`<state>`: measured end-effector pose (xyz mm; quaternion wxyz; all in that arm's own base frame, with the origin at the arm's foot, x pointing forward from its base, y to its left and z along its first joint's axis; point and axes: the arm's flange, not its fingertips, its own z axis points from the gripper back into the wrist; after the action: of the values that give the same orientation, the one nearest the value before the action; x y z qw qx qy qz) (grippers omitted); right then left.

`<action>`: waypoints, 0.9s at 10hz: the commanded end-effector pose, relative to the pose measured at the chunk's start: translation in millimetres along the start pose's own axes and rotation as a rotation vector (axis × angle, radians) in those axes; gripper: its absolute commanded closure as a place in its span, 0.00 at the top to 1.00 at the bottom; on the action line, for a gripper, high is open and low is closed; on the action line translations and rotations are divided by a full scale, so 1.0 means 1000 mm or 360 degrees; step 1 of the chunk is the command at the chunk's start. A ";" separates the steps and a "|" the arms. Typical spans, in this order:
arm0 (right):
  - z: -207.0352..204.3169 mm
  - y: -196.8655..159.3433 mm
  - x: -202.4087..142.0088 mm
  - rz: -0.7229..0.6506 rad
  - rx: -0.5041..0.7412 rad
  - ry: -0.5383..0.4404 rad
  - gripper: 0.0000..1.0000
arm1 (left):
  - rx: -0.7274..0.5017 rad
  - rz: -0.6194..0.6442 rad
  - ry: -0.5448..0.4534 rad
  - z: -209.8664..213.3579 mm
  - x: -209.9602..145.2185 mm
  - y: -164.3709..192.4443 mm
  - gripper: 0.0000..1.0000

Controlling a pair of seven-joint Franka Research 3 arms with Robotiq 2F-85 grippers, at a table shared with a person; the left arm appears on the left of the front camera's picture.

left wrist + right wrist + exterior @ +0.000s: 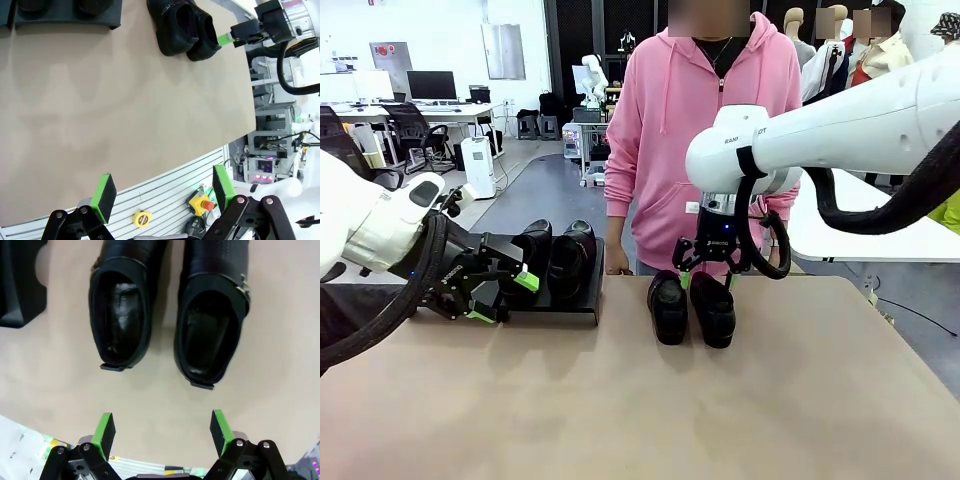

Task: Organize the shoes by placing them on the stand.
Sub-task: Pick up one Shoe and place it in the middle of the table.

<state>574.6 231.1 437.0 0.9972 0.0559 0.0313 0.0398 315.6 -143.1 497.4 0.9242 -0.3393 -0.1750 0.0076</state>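
The right tool (161, 432) has its green pads spread wide with nothing between them, and it hangs fingers-down just over the heel ends of the pair of loose shoes (165, 315). These two black loafers stand side by side on the desk (160, 390), with their open collars straight ahead of the fingertips and their toes pointing away from the tool. One shoe lines up roughly with each finger, and neither pad touches leather. The shoe ahead of one finger carries a small metal buckle (243, 285) on its outer side. A corner of the stand (20, 285) lies off beyond the other finger, apart from the pair. The left tool (505, 298) is also spread apart and holds nothing. It is tilted well above the desk. From the front it overlaps the stand's end, but its own wrist camera shows the stand well ahead of the fingertips with bare desk between. The other two shoes (555, 258) already sit together on the stand, toes away from the robot's side. The loose pair lies well ahead of the left tool and off to one side, next to the right tool's green pad. Beyond the right tool a person (705, 130) in a pink hoodie stands at the far edge of the desk, one hand (617, 264) resting near the stand's far corner.
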 end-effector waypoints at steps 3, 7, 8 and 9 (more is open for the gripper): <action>-0.005 0.025 0.012 0.0110 -0.0119 0.0010 1.00 | 0.0003 0.0009 0.0005 0.002 -0.002 0.000 1.00; -0.039 0.059 0.075 -0.0052 -0.0148 -0.0038 1.00 | 0.0003 0.0009 0.0005 0.002 -0.002 0.000 1.00; -0.044 0.060 0.077 -0.0093 -0.0162 -0.0039 1.00 | 0.0003 0.0009 0.0005 0.002 -0.002 0.000 1.00; -0.046 0.060 0.077 -0.0086 -0.0137 -0.0036 1.00 | 0.0003 0.0009 0.0005 0.002 -0.002 0.000 1.00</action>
<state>640.4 298.6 384.2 0.9989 0.0270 0.0210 0.0309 315.6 -143.2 497.5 0.9242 -0.3394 -0.1749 0.0075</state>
